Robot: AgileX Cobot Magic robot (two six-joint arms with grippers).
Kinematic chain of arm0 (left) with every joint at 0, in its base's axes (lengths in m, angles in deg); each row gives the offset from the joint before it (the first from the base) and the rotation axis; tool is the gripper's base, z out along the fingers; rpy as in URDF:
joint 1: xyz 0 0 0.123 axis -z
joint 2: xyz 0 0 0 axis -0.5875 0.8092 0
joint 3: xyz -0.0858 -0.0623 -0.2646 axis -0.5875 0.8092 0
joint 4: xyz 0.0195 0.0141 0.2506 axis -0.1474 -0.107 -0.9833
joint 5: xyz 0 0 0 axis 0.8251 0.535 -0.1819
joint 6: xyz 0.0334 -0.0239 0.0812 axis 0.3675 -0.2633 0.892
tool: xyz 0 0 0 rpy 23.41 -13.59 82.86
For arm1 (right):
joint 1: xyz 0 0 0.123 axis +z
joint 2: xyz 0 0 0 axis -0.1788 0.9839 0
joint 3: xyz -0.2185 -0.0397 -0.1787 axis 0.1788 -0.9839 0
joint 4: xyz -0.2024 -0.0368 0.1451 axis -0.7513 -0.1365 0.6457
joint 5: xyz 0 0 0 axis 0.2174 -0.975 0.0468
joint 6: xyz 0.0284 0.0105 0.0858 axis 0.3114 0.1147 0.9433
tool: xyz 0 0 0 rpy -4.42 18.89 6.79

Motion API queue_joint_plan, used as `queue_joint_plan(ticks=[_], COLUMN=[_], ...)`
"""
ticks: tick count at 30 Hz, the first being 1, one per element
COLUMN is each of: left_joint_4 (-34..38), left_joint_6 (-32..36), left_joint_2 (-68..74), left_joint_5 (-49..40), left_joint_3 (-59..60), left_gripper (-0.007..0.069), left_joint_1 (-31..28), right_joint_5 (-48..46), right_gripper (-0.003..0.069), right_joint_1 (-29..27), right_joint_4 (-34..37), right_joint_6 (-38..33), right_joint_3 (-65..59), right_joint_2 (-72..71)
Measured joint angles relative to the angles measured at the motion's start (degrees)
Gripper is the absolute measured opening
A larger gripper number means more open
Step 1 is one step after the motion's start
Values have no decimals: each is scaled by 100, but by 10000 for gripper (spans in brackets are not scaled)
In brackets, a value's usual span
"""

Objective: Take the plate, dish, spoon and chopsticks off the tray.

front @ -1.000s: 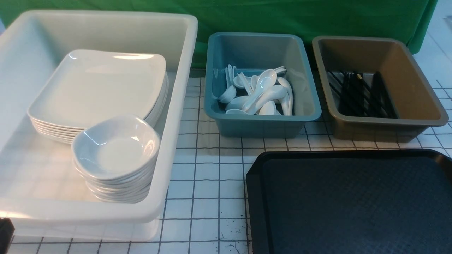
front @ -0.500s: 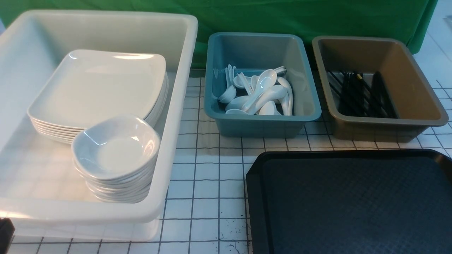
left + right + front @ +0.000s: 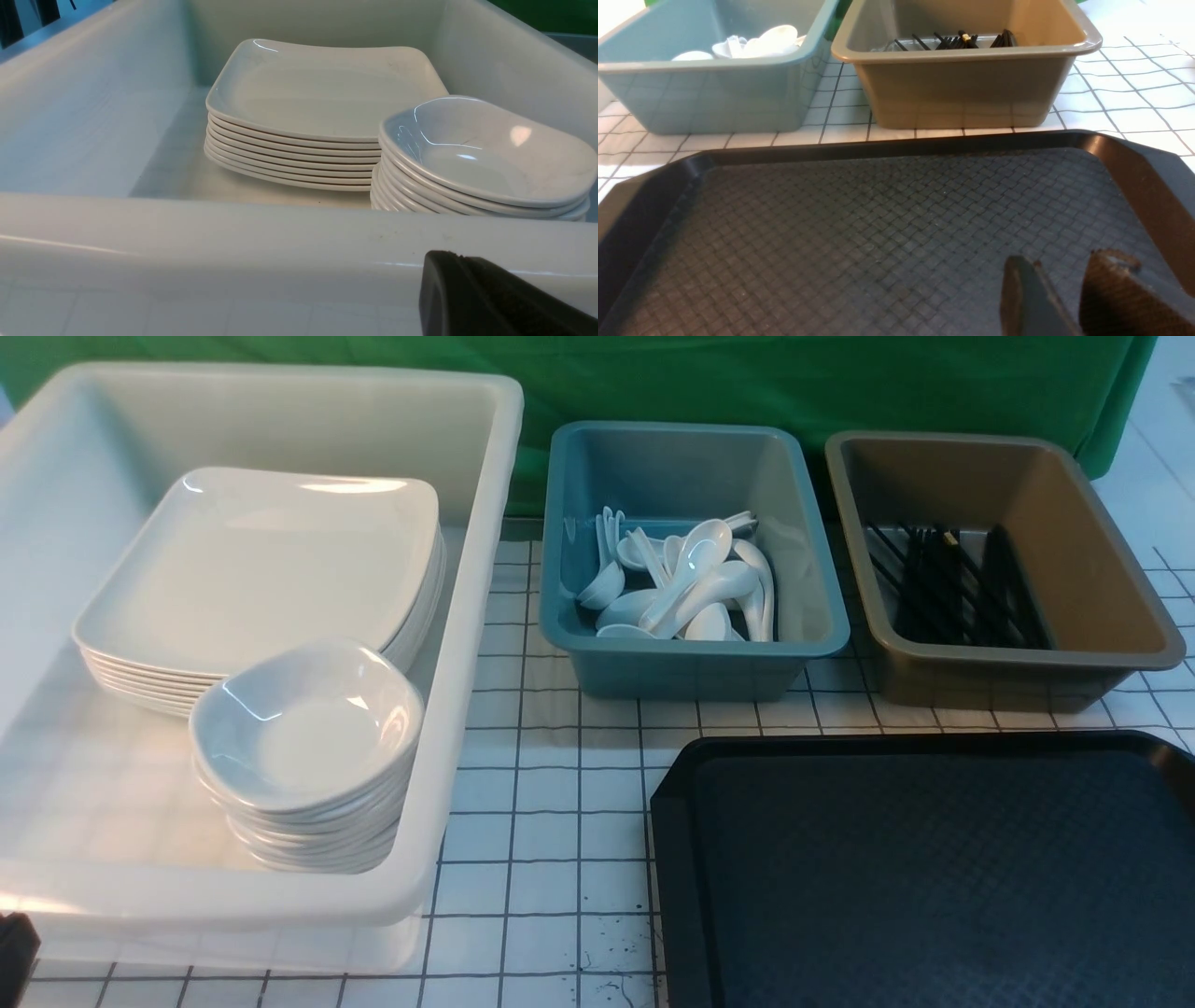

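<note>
The black tray (image 3: 924,877) (image 3: 878,224) lies at the front right with nothing on it. A stack of white plates (image 3: 261,560) (image 3: 322,93) and a stack of small dishes (image 3: 308,728) (image 3: 486,149) stand inside the white tub (image 3: 280,378). White spoons (image 3: 691,588) (image 3: 770,39) are heaped in the blue tub, and black chopsticks (image 3: 952,583) (image 3: 962,41) lie in the brown tub. My left gripper (image 3: 455,256) is shut and empty, just outside the white tub's near wall (image 3: 233,233). My right gripper (image 3: 1064,261) hovers open over the tray, holding nothing.
The blue tub (image 3: 691,672) and the brown tub (image 3: 990,686) stand side by side behind the tray. White gridded tabletop (image 3: 541,803) shows between the white tub and the tray. A green cloth (image 3: 747,378) hangs at the back.
</note>
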Motion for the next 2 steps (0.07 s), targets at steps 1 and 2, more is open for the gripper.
queue_joint_plan(ticks=[1, 2], left_joint_4=[0, 0], left_joint_6=[0, -7], left_joint_2=[0, 0], left_joint_5=[0, 0], left_joint_3=[0, 0], left_gripper=[20, 20], left_joint_1=[0, 0], right_joint_5=[0, 0], right_gripper=[240, 240], right_joint_1=[0, 0], right_joint_4=[0, 0], right_joint_6=[0, 0], right_joint_3=[0, 0], right_joint_2=[0, 0])
